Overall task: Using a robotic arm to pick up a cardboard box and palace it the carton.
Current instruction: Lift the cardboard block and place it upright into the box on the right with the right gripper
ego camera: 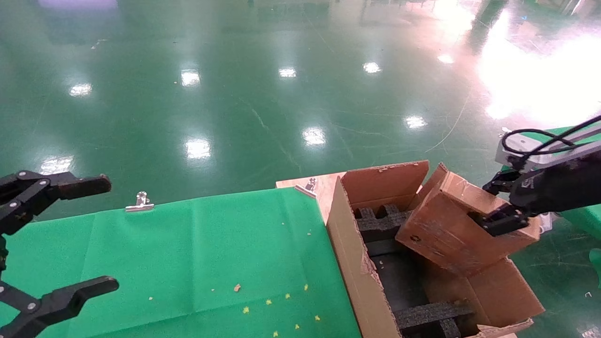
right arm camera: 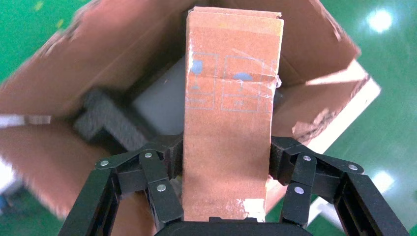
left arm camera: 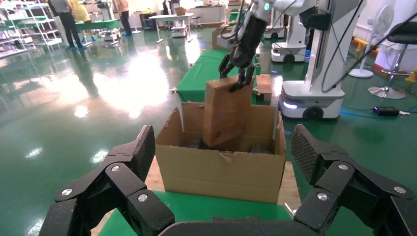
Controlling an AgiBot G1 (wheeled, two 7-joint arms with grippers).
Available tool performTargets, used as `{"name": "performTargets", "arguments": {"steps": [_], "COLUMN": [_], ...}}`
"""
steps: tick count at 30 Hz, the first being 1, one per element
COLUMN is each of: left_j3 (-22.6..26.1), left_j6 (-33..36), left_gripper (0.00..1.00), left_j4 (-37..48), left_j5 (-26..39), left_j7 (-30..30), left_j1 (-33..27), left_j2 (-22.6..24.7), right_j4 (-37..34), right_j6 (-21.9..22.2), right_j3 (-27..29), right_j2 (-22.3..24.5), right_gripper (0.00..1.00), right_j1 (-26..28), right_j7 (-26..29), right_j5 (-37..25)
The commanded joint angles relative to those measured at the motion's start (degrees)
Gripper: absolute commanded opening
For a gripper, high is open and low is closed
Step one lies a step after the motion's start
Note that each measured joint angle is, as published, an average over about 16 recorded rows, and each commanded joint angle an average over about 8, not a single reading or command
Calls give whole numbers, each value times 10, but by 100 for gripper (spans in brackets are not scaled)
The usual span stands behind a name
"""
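The small taped cardboard box (ego camera: pixel 450 225) hangs tilted over the large carton (ego camera: pixel 347 253), its lower end down between the carton's walls. My right gripper (ego camera: pixel 490 202) is shut on the box's upper end, one finger on each flat side, as the right wrist view (right arm camera: pixel 226 157) shows on the box (right arm camera: pixel 228 123). Black foam blocks (ego camera: pixel 380 220) lie inside the carton. The left wrist view shows the box (left arm camera: pixel 226 113) standing in the carton (left arm camera: pixel 221 172) under the right gripper (left arm camera: pixel 236 69). My left gripper (ego camera: pixel 109 233) is open and empty at the far left.
A green cloth (ego camera: pixel 188 253) covers the table, held by metal clips (ego camera: pixel 139 203) at its far edge, with small crumbs near the front. The carton sits on a bare wooden board (ego camera: pixel 324 188) at the cloth's right. A white robot base (left arm camera: pixel 310 98) stands beyond the carton.
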Motion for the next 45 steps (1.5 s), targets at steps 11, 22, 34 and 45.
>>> {"name": "performTargets", "arguments": {"steps": [11,22,34,45], "left_j3": [0,0,0,0], "left_j6": [0,0,0,0], "left_gripper": [100,100,100,100], "left_j4": [0,0,0,0], "left_j5": [0,0,0,0], "left_j7": [0,0,0,0], "left_j1": [0,0,0,0], "left_j2": [0,0,0,0], "right_j4": [42,47,46,147], "right_j6": [80,85,160,240], "right_j3": [2,3,-25,-75], "right_j2": [43,47,27,18], "right_gripper": [0,0,0,0], "right_j1": [-59,-63,-97,-73], "right_j7": [104,110,295,489], "right_j5": [47,53,44,-60]}}
